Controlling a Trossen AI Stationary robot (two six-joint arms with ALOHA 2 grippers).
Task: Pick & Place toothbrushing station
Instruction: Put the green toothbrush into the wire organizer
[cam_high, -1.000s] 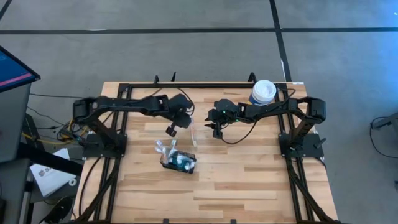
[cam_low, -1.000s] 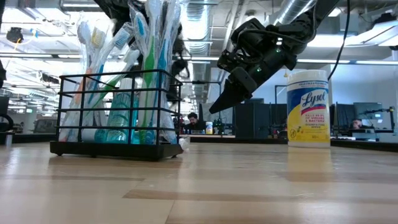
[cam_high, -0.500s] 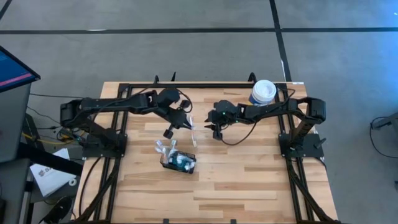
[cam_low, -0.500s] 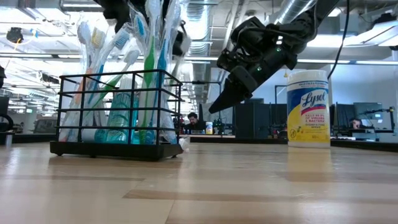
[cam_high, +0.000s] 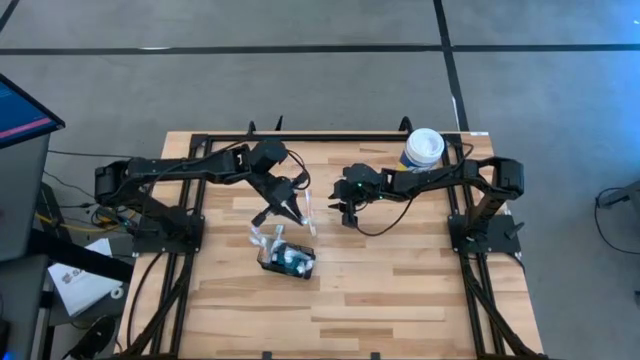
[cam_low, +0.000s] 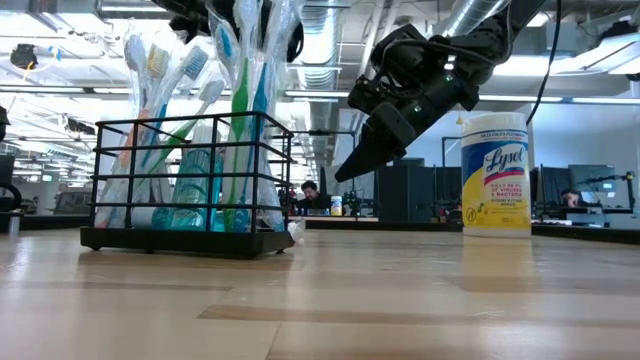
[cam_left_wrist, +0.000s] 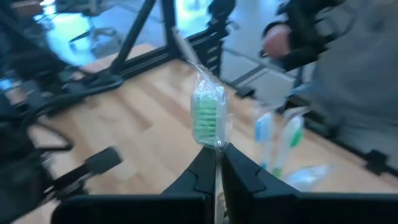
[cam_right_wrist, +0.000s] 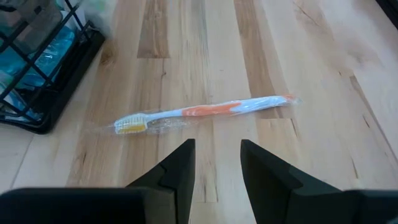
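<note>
- Toothbrushing station (cam_high: 287, 259), a small black wire-sided rectangular holder crowded with plastic-wrapped toothbrushes and teal tubes, stands near the middle of the wooden bench (cam_high: 400, 290), a little toward its front edge
- It looks light and stiff, but top-heavy: the tall brushes lean out above the rim, so a tilt could spill them. The top wire of a short side seems the safest hold, since the crinkly wrappers would likely slip
- Left gripper (cam_high: 290, 212) hangs just behind the station, its fingers pinched tight on a green-bristled toothbrush in clear wrap (cam_left_wrist: 208, 116), held upright
- Right gripper (cam_high: 346, 208) hovers near the bench's middle with its fingers narrowly apart and nothing between them; on the wood straight below them lies an orange-and-white wrapped toothbrush (cam_right_wrist: 202, 114), flat and just beside the station
- A white-lidded yellow-and-white round wipes canister (cam_high: 423, 148) stands well apart, by the back right corner, out of the way
- The brush heads fanning above the rim crowd any approach from above; the loose brush sits close to one side
</note>
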